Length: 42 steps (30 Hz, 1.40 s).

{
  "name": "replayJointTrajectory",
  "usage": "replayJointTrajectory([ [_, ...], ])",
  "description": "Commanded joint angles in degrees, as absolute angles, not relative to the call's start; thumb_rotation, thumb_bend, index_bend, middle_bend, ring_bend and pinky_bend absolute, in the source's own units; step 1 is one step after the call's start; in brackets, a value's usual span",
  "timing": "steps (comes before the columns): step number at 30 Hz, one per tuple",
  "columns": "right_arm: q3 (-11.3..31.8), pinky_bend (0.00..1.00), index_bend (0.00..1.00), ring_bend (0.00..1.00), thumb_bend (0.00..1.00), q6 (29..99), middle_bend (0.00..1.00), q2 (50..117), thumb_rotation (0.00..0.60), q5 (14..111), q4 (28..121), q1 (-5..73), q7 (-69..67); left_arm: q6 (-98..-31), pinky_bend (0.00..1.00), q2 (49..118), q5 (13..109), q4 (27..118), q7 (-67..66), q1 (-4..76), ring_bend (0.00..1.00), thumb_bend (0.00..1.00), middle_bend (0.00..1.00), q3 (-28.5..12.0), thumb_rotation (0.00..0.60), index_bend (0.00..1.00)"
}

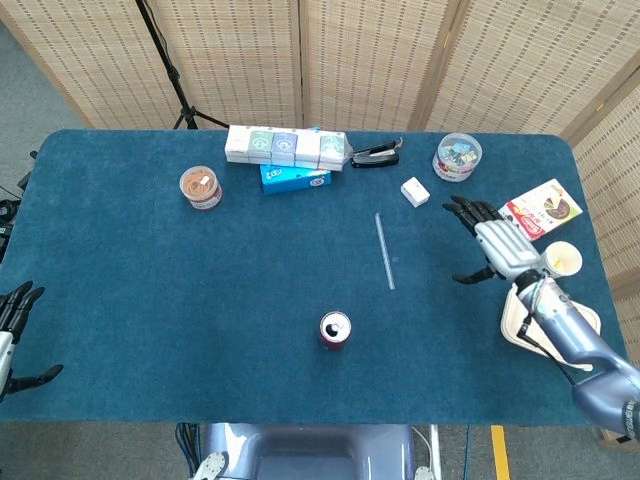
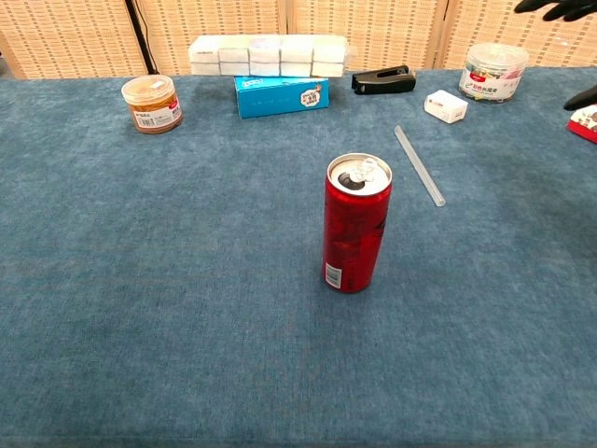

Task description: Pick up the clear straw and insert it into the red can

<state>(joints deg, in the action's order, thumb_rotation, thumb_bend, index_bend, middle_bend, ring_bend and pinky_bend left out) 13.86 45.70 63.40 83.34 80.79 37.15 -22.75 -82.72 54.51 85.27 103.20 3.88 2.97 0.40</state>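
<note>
Here my right hand [image 1: 497, 246] hovers with fingers [image 1: 466, 213] spread wide and holding nothing, off to the right of the clear straw [image 1: 384, 250]. The straw lies flat on the table [image 1: 150, 300], beyond the upright red can [image 1: 335, 329]. My left hand [image 1: 14, 335], also spread and holding nothing, sits far left of the can.

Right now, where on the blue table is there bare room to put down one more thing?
The widest bare cloth lies left of the red can, below the orange-lidded jar. Another free patch sits between the clear straw and the open right hand. The far edge is crowded: white box row, black stapler, round clear tub.
</note>
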Motion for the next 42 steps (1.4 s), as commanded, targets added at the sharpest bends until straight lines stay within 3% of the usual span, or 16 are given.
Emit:
replayJointTrajectory([
  [1,14.34,0.00,0.00,0.00,0.33,40.52,0.00,67.00,0.600,80.71,75.71,41.00,-21.96,-82.20,0.00,54.56,84.59,103.41,3.50,3.26,0.00,0.08,0.00,0.13,0.600,0.00],
  [5,13.69,0.00,0.02,0.00,0.50,37.31,0.00,69.98,0.600,79.89,71.74,43.84,-19.72,-81.39,0.00,54.72,83.41,103.55,3.06,3.62,0.00,0.08,0.00,-0.22,0.600,0.00],
  [11,12.72,0.00,0.07,0.00,0.60,35.15,0.00,74.73,0.600,79.14,67.18,47.22,-13.82,-79.96,0.00,55.13,81.67,103.94,1.50,4.37,0.00,0.08,0.00,-0.73,0.600,0.00],
  [24,12.96,0.00,0.16,0.00,0.64,31.20,0.00,83.44,0.600,74.89,59.20,53.77,-5.37,-77.67,0.00,55.77,78.84,104.85,-1.27,5.73,0.00,0.08,0.00,-1.49,0.600,0.00],
  [42,10.44,0.00,0.20,0.00,0.67,30.18,0.00,87.86,0.600,73.82,57.02,57.34,3.31,-77.37,0.00,56.00,78.57,105.07,-1.92,5.99,0.00,0.08,0.00,-1.41,0.600,0.00],
])
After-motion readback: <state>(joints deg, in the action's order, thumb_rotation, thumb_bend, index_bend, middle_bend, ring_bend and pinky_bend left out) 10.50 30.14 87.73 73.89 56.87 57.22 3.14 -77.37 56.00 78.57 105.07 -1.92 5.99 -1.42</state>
